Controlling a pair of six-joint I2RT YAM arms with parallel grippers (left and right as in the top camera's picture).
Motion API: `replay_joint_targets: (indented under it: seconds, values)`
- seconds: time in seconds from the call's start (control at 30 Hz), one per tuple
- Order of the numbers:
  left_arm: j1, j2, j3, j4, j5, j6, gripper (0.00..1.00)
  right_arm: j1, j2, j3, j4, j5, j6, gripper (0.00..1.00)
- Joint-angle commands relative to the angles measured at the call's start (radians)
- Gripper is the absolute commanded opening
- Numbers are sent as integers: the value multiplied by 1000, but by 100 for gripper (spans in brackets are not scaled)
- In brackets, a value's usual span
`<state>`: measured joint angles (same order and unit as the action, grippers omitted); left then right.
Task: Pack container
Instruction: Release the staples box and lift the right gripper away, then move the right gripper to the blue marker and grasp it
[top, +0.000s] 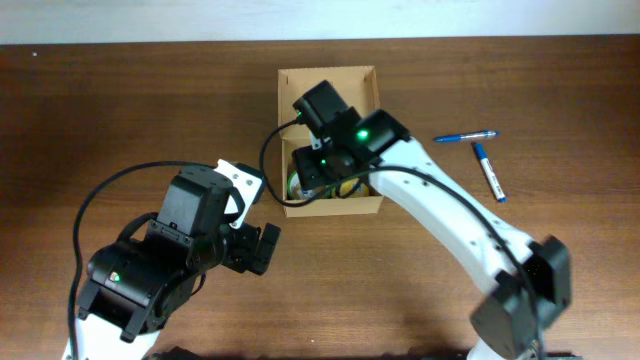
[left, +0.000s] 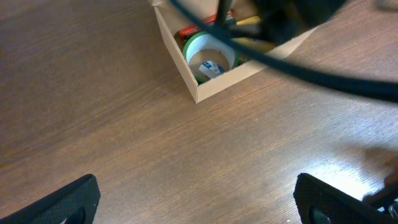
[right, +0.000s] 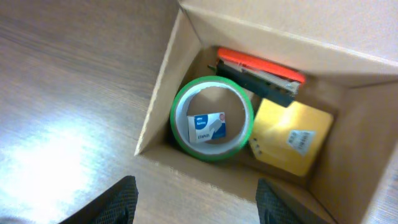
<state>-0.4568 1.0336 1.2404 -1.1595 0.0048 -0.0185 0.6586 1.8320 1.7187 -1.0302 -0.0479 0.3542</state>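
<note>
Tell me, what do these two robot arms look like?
Both have black joints. The right arm wears smooth white shells and shows a green light near its wrist. The left arm looks mostly black, with a looping black cable and blocky black fingers.

Container (right: 168, 87): plain brown cardboard, unmarked.
Tape roll (right: 211, 154): green outside, white on the inner face.
Small box (right: 206, 126) inside the ring: white with blue print.
Stapler (right: 260, 73): orange-red top, dark body.
Packet (right: 289, 137): yellow, with a white label.
Table (top: 120, 100): dark brown, wood grain noted throughout.
Pen (top: 465, 136): blue.
Marker (top: 489, 172): blue and white.
Right arm (top: 450, 210): white shell, black joints, green lights lit.
Left arm (top: 150, 270): black.
</note>
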Motion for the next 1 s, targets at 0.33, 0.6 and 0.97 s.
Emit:
replay_joint_targets:
  seconds: [0.33, 0.6, 0.97]
  values:
    - [2, -12, 18, 3, 15, 16, 100, -288, -137, 20, -160, 161, -18, 62]
    - [2, -12, 18, 3, 15, 16, 100, -566, -114, 19, -121, 158, 29, 62]
    - [2, -12, 18, 3, 15, 16, 100, -774, 25, 19, -94, 199, -178, 62]
